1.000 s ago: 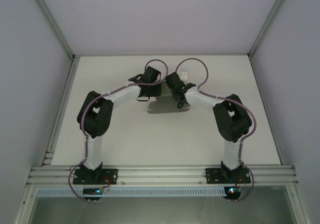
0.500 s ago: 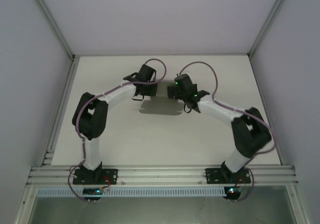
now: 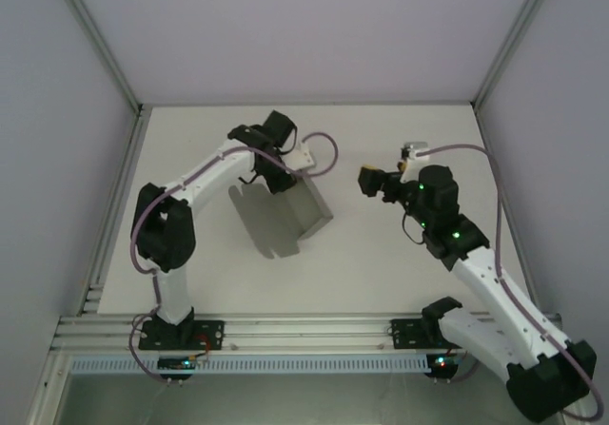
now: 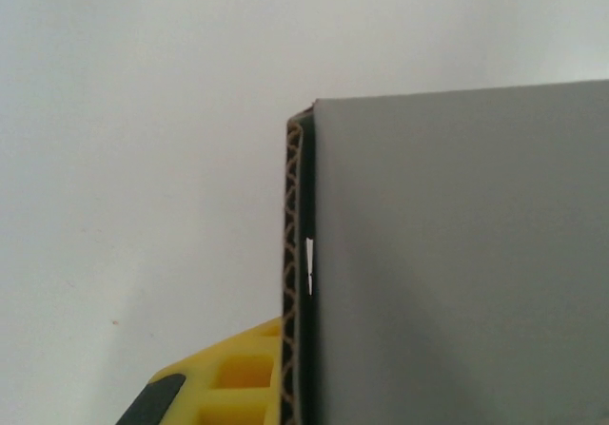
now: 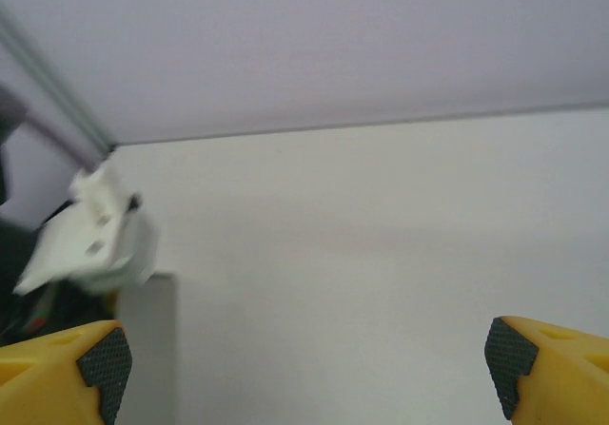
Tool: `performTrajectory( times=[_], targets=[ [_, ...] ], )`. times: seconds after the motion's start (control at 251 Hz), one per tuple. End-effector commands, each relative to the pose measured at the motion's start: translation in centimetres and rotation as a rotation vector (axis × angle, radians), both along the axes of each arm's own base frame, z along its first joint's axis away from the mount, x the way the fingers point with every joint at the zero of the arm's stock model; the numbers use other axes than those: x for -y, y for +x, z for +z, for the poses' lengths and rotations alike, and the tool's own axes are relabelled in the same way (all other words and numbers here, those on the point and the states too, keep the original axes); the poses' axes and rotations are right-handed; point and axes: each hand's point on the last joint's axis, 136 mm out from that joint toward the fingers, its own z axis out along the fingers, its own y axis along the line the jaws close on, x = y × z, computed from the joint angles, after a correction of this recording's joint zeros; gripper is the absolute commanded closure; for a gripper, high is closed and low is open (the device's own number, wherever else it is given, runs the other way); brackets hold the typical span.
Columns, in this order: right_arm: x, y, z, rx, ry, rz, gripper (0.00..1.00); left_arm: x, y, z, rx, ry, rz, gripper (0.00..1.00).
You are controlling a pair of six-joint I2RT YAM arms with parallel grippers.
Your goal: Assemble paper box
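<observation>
The paper box (image 3: 285, 218) is a grey card sheet with flaps, held tilted above the table left of centre. My left gripper (image 3: 283, 180) is shut on its upper edge. In the left wrist view the grey card (image 4: 457, 263) covers the right half, with its corrugated edge against one yellow finger (image 4: 233, 377); the other finger is hidden behind the card. My right gripper (image 3: 388, 168) hangs open to the right of the box, apart from it. Its two yellow fingers stand wide with nothing between them (image 5: 304, 368), and a strip of the card (image 5: 147, 349) shows at the left.
The white table (image 3: 400, 254) is walled by pale panels and aluminium posts (image 3: 100, 59). A rail (image 3: 304, 330) runs along the near edge by the arm bases. The left wrist's white camera mount (image 5: 90, 240) shows blurred in the right wrist view.
My right gripper has opened, let go of the box and pulled back to the right. The left arm has swung the box round, so it now hangs tilted above the table.
</observation>
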Motion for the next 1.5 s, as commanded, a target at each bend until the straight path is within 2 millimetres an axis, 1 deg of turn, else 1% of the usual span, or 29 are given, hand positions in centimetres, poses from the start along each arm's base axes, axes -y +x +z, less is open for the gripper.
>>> performTrajectory(
  times=[0.0, 0.056, 0.128, 0.22, 0.299, 0.367, 0.471, 0.491, 0.535, 0.547, 0.579, 0.615, 0.718, 0.746, 0.77, 0.786, 0.85, 0.922, 0.962, 1.034, 1.066, 1.117, 1.145, 1.161, 1.209, 1.241, 1.321, 1.377, 1.497],
  targets=[
    [2.6, -1.5, -5.4, -0.219, -0.018, -0.082, 0.02, -0.9, -2.3, 0.2, 0.058, 0.262, -0.222, 1.0],
    [3.4, -1.6, -6.2, -0.253, -0.008, -0.11, 0.02, -0.9, -2.2, -0.7, 0.075, 0.343, -0.239, 1.0],
    [4.1, -1.7, -6.9, -0.285, 0.008, -0.132, 0.02, -0.9, -1.1, -1.7, 0.104, 0.423, -0.205, 1.0],
    [4.6, -1.6, -7.5, -0.304, 0.025, -0.14, 0.02, -0.4, -0.6, -3.4, 0.08, 0.463, -0.184, 1.0],
    [5.1, -1.4, -7.9, -0.315, 0.036, -0.157, 0.02, -0.1, -0.2, -5.5, 0.07, 0.518, -0.176, 1.0],
    [5.3, -1.3, -8.3, -0.326, 0.041, -0.161, 0.02, 0.1, 0.6, -6.8, 0.095, 0.574, -0.16, 1.0],
    [5.7, -1.2, -8.8, -0.337, 0.058, -0.166, 0.02, 1.3, 1.8, -8.8, 0.151, 0.617, -0.147, 1.0],
    [5.8, -1.1, -8.9, -0.338, 0.06, -0.168, 0.02, 1.3, 2.3, -9.2, 0.167, 0.632, -0.134, 1.0],
    [5.9, -1.1, -9.1, -0.339, 0.07, -0.171, 0.02, 1.4, 2.6, -10.4, 0.184, 0.657, -0.122, 1.0],
    [5.9, -1.1, -9.2, -0.34, 0.073, -0.17, 0.02, 1.8, 3.0, -10.2, 0.197, 0.646, -0.113, 1.0],
    [6.0, -1.0, -9.2, -0.339, 0.081, -0.169, 0.02, 1.9, 3.2, -10.8, 0.201, 0.655, -0.095, 1.0],
    [6.1, -1.0, -9.3, -0.337, 0.089, -0.168, 0.02, 2.0, 3.1, -11.6, 0.2, 0.667, -0.081, 1.0],
    [6.4, -0.8, -9.6, -0.339, 0.11, -0.172, 0.02, 2.4, 1.9, -13.8, 0.173, 0.68, -0.076, 1.0],
    [6.5, -0.7, -9.6, -0.34, 0.116, -0.17, 0.02, 2.5, 1.6, -14.2, 0.175, 0.682, -0.078, 1.0],
    [6.5, -0.6, -9.6, -0.338, 0.12, -0.17, 0.02, 2.9, 1.8, -14.2, 0.191, 0.675, -0.074, 1.0],
    [6.6, -0.6, -9.7, -0.34, 0.124, -0.169, 0.02, 2.5, 1.4, -14.9, 0.182, 0.688, -0.081, 1.0],
    [6.6, -0.5, -9.9, -0.341, 0.137, -0.162, 0.02, 2.4, 1.4, -15.6, 0.2, 0.689, -0.058, 1.0],
    [6.6, -0.4, -10.0, -0.342, 0.15, -0.16, 0.02, 2.2, 1.0, -15.8, 0.181, 0.682, -0.044, 1.0],
    [6.6, -0.5, -10.2, -0.345, 0.154, -0.157, 0.02, 2.1, 1.0, -15.4, 0.182, 0.675, -0.045, 1.0],
    [6.5, -0.5, -10.2, -0.345, 0.158, -0.147, 0.02, 2.3, 1.6, -13.6, 0.204, 0.643, -0.047, 0.84],
    [6.5, -0.5, -10.2, -0.345, 0.158, -0.14, 0.02, 2.6, 2.0, -12.3, 0.219, 0.619, -0.043, 0.75],
    [6.3, -0.6, -10.1, -0.342, 0.158, -0.124, 0.02, 3.0, 2.6, -10.2, 0.235, 0.574, -0.041, 0.64],
    [6.2, -0.7, -10.0, -0.34, 0.158, -0.116, 0.02, 3.3, 2.7, -9.0, 0.241, 0.546, -0.042, 0.56],
    [6.1, -0.8, -10.0, -0.342, 0.158, -0.111, 0.02, 3.5, 2.7, -8.3, 0.24, 0.529, -0.046, 0.53],
    [6.0, -1.0, -9.9, -0.336, 0.15, -0.097, 0.02, 3.8, 2.8, -6.3, 0.259, 0.494, -0.056, 0.51],
    [6.0, -1.1, -9.9, -0.335, 0.147, -0.094, 0.02, 4.2, 2.7, -5.1, 0.265, 0.458, -0.064, 0.45],
    [5.9, -1.4, -9.7, -0.327, 0.148, -0.086, 0.02, 4.8, 1.8, -2.4, 0.26, 0.385, -0.112, 0.26],
    [5.8, -1.5, -9.5, -0.319, 0.146, -0.077, 0.02, 5.3, 1.5, -0.6, 0.271, 0.327, -0.134, 0.01],
    [5.8, -1.4, -8.9, -0.295, 0.139, -0.07, 0.02, 6.1, 0.2, 2.8, 0.272, 0.212, -0.186, 0.0]
  ],
)
